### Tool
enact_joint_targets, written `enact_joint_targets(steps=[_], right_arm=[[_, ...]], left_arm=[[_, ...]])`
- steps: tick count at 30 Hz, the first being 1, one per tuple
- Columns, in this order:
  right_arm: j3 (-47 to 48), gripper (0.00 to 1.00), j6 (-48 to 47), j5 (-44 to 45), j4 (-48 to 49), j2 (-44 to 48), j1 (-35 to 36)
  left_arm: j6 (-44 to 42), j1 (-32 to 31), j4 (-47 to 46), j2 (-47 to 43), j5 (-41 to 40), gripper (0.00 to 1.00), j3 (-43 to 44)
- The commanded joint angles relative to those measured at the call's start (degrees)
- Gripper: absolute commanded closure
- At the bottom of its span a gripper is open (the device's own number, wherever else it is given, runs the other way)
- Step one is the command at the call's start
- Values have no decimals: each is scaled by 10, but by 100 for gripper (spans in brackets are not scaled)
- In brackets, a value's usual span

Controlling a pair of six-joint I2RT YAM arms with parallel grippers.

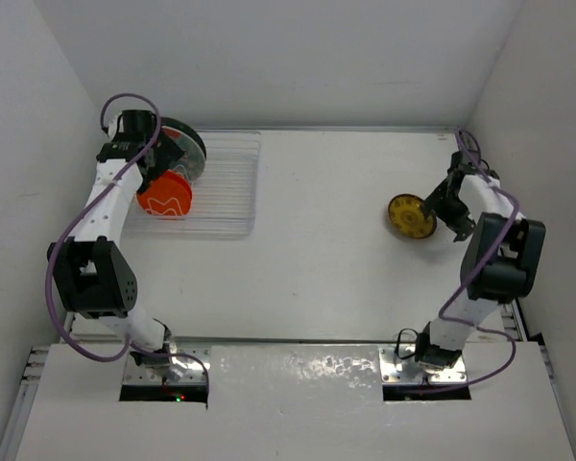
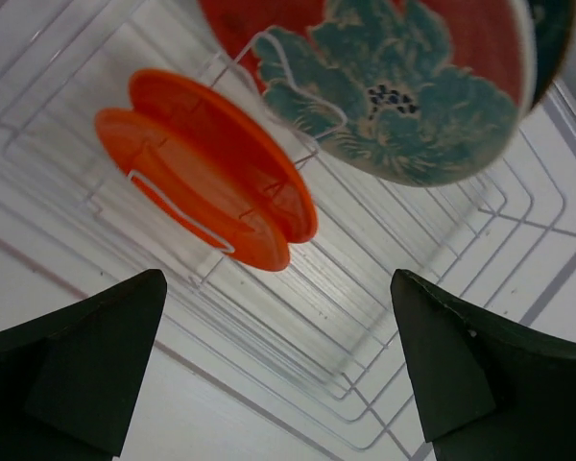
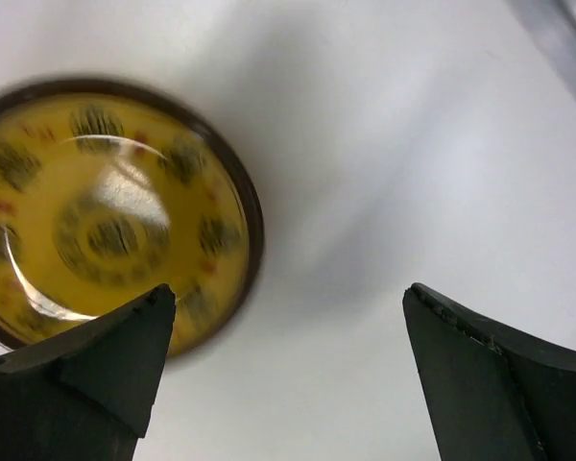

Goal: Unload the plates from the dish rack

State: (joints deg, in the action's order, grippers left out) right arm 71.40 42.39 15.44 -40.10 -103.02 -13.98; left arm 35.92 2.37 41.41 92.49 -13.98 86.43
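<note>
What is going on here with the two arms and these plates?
Plates are being unloaded from a wire dish rack. The yellow plate lies flat on the table; the right gripper is open close to it, holding nothing. The left gripper, also open, hovers over the rack, where two orange plates, the red and teal plate and the dark teal plate stand on edge.

The left arm (image 1: 106, 206) and right arm (image 1: 499, 254) share white links, black joint housings and purple cables (image 1: 77, 221) trailing behind dark wedge-shaped gripper fingers (image 2: 86, 355).
</note>
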Motion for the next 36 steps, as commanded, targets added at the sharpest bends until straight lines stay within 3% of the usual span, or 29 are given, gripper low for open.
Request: enact_joint_targets(steps=[1,4,8,12,15,19,28,31,33,36], right_arm=[[-14,1,2,69,-76,111,35],[-30,1,-27,79,-60,190,70],[-53,1,-52,22,-42,251,102],[-77,1,-62,-28,-31,273,112],[-81,1,-80,-33,-41,277,114],[-78,1,-95,-31,-53,280,114],[-44,1,-98,-44,-67,258,132],[-30,1,-101,-41,-75,252,135],[-21,1,-102,-38,-78,252,135],[-12,1,-104,-34,-81,250,135]], left_arm=[[114,17,32,-27,-11,0,-17],[141,18,4,-44,-25,4,-45],[168,21,-6,-28,-38,16,-50],[181,22,-33,-10,-43,26,-51],[187,28,-41,7,-48,38,-50],[188,33,-47,27,-53,45,-54],[180,44,-109,48,-65,47,-99],[185,49,-112,48,-52,74,-115],[187,50,-112,36,-52,80,-124],[187,53,-107,17,-43,81,-119]])
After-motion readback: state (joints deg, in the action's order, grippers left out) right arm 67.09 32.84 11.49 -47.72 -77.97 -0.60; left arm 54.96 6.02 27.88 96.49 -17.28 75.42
